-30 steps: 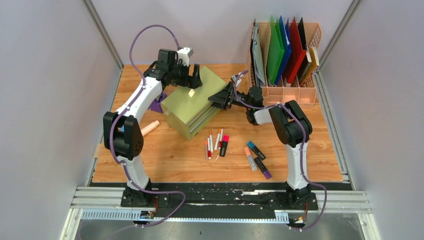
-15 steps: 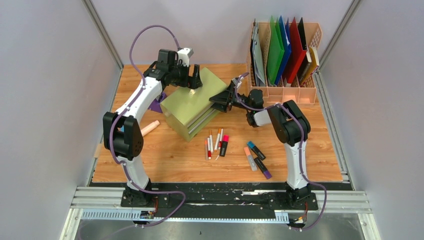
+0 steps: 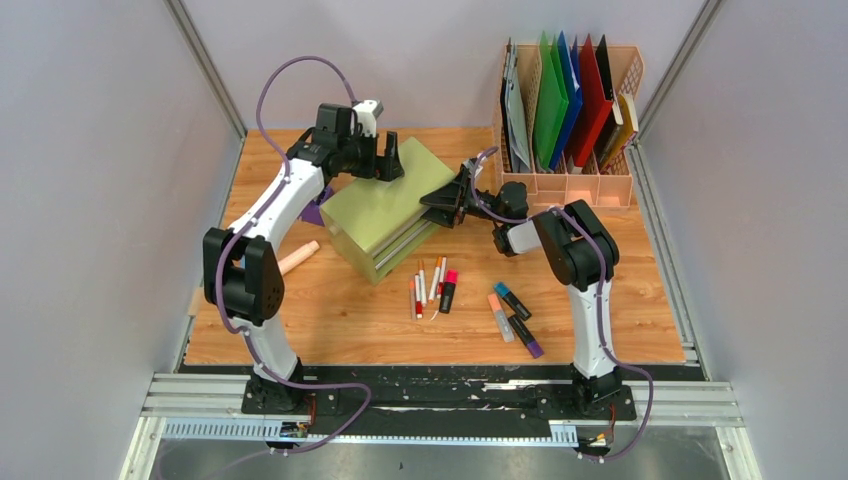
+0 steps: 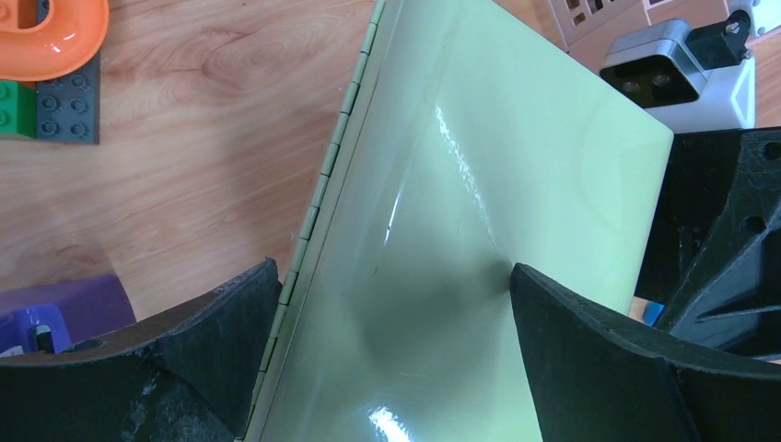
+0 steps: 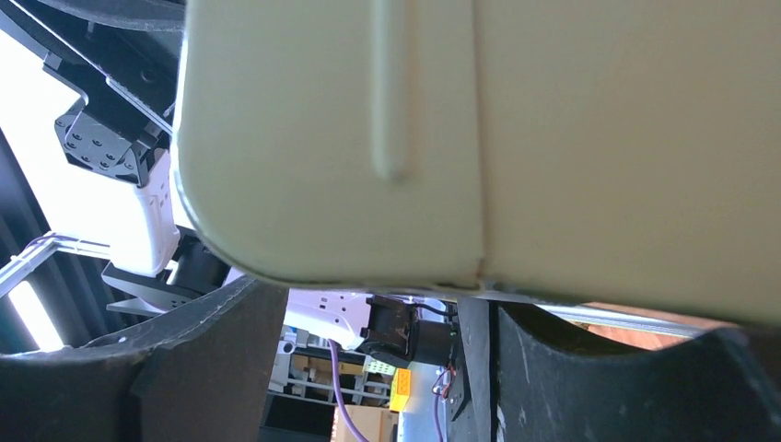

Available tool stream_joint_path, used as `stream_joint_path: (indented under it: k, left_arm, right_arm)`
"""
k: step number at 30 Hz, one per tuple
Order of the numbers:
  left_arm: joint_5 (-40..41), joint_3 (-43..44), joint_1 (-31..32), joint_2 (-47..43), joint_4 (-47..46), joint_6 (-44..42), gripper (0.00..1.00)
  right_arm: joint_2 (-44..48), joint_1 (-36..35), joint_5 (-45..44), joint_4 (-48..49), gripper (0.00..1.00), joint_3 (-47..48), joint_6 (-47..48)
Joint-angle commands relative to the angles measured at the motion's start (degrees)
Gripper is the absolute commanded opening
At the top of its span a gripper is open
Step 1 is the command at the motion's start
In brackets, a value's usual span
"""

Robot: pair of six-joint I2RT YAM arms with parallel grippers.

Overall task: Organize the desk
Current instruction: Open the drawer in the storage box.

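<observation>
The desk (image 3: 340,320) is an orange-brown wood tabletop with a metal rail along its near edge. An olive-green drawer chest (image 3: 385,205) stands askew at its back middle. My left gripper (image 3: 388,160) is open over the chest's far top edge. In the left wrist view the left gripper (image 4: 394,276) straddles the glossy green top (image 4: 479,203). My right gripper (image 3: 440,200) is open against the chest's right side. In the right wrist view the chest's rounded edge (image 5: 460,138) fills the frame just above the right gripper's (image 5: 382,304) spread jaws.
A peach file rack (image 3: 570,185) with coloured folders stands at the back right. Several pens (image 3: 430,285) and highlighters (image 3: 512,315) lie in front of the chest. A peach cylinder (image 3: 300,256) and a purple object (image 3: 312,212) lie to its left. An orange piece (image 4: 55,37) sits on toy bricks.
My left gripper has moved a little toward the near side of the chest's top. My right gripper has shifted slightly along the chest's right side. The chest has barely moved.
</observation>
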State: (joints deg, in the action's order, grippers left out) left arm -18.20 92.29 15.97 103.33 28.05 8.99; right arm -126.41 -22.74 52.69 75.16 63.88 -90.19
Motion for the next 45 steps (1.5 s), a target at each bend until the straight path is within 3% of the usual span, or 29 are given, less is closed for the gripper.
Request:
stream_joint_path:
  k: [1,22,45]
  left_arm:
    - [8.84,-3.42,0.03,0.68,7.65,-1.13,1.0]
    - [14.06,-5.02,0.12,0.73,6.13,-0.47,1.0]
    - [14.26,-4.6,0.08,0.5,6.49,-1.08,1.0]
  right_arm:
    - [2.51,-0.48,3.0,15.12,0.66,1.7,-3.21]
    - [3.4,0.96,5.91,19.18,0.63,-2.68,-3.88]
    - [15.61,5.76,13.5,10.04,0.63,-16.47,10.54]
